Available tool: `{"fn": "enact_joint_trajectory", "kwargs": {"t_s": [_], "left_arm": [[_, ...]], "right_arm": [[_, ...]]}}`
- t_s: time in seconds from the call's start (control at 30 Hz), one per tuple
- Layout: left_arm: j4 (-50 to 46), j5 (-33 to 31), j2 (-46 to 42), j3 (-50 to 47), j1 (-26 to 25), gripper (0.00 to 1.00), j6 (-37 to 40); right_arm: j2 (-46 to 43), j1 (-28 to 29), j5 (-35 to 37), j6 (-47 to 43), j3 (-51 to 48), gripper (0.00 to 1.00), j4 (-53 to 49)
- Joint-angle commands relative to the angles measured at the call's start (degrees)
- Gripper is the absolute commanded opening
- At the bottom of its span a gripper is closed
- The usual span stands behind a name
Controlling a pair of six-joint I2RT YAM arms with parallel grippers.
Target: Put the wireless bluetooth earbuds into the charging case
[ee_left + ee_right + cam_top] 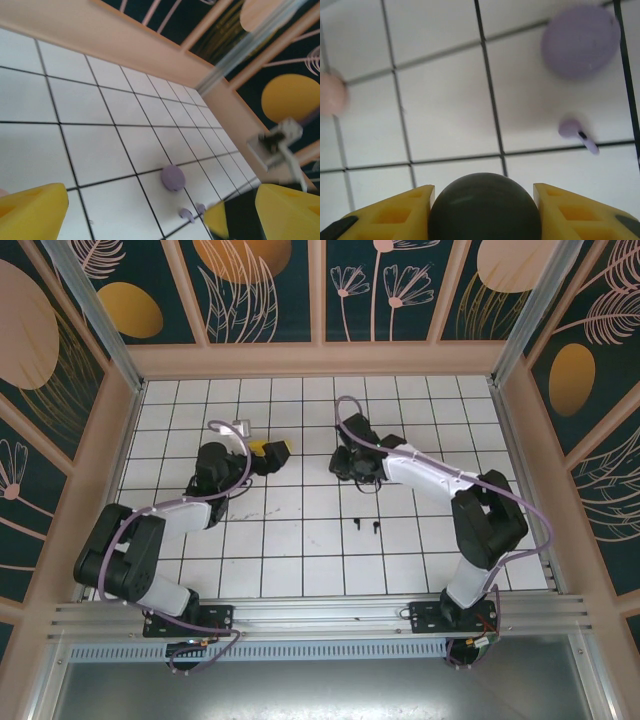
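Though dark, smooth rounded matte case (484,210)

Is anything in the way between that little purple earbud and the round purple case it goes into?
Nothing visible. In the right wrist view, only bare white tile lies between the lavender earbud and the lavender case, which sit apart on the table.
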Motion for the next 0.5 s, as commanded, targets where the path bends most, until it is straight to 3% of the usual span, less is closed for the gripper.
{"fn": "enact_joint_trajectory", "kwargs": {"t_s": [0.0, 0.17, 0.47], "left_arm": [[11.75, 4.05, 2.7, -1.24, -1.95, 0.96, -2.16], [20.82, 5.34, 7.96, -1.82, -3.89, 0.91, -4.49], [34.4, 4.02, 17.44, -0.65, -5.47, 0.68, -10.36]], "right_arm": [[-1.11, -2.16, -3.22, 3.67, 4.29, 0.34, 1.95], [1.28, -3.59, -6.37, 7.86, 9.21, 0.34, 4.02], [4.17, -3.19, -9.72, 15.69, 12.13, 0.33, 8.12]]}}
